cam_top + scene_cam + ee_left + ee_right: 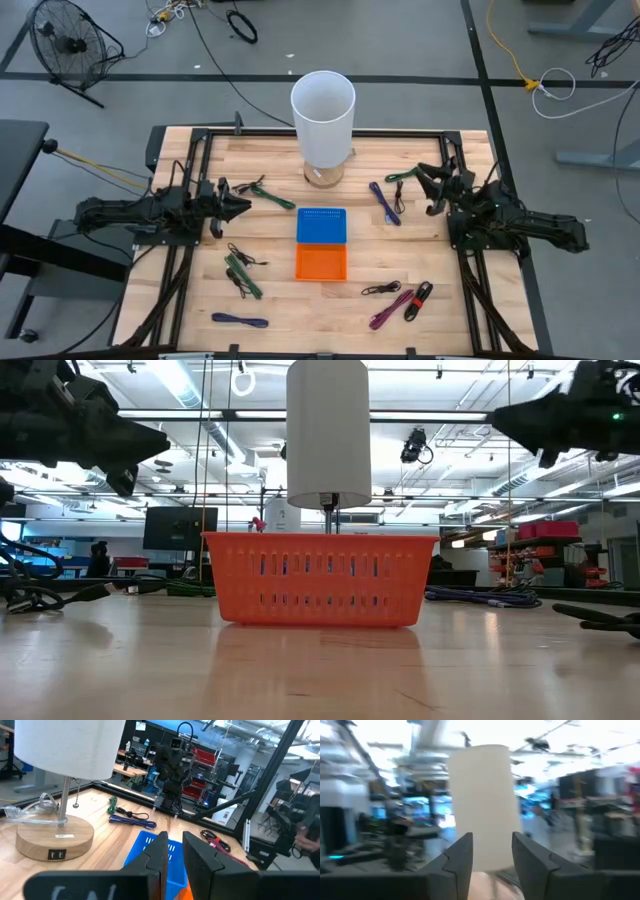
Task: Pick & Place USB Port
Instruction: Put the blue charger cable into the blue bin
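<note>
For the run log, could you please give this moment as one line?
left hand: raised, narrow gap, empty | right hand: raised, open, empty | lamp: table rear | blue basket, orange basket: centre | cables: scattered, untouched

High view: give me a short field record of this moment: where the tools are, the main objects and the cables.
left tool: over the table's left side, narrow gap, holding nothing
right tool: over the right side, open, empty
lamp: upright at back centre
blue basket: centre, behind the orange basket
cables: scattered on the table, none in a basket
</note>
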Robot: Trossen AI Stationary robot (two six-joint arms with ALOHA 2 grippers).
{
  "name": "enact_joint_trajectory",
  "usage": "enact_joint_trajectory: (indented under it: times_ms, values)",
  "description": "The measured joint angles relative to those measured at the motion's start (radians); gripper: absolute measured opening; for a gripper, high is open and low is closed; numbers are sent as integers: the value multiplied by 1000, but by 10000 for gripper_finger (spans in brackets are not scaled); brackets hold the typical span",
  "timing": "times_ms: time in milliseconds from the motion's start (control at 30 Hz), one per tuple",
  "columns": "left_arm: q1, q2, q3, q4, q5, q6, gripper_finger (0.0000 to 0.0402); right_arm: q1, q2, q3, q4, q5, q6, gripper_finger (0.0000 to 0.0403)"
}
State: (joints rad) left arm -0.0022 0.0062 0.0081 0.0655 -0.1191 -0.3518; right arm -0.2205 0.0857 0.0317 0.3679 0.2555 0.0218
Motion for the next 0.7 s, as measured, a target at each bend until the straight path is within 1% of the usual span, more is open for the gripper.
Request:
enact_joint_trajectory:
  times_ms: [100,167,233,300,467,600,700]
  values:
    - [0,0,0,6,-11,-46,60,-40,76,69,-182,9,68,137]
    - [0,0,0,15,-25,-83,60,-66,160,121,-323,-3,123,137]
    - [0,0,0,18,-32,-113,60,-85,249,158,-418,-2,164,137]
    - [0,0,0,26,-37,-136,60,-92,338,175,-427,-8,178,137]
    - [0,0,0,30,-37,-137,60,-93,531,175,-443,-24,180,138]
    - [0,0,0,30,-38,-135,60,-93,646,175,-441,-95,180,149]
    - [0,0,0,30,-38,-135,60,-93,699,175,-427,-115,182,161]
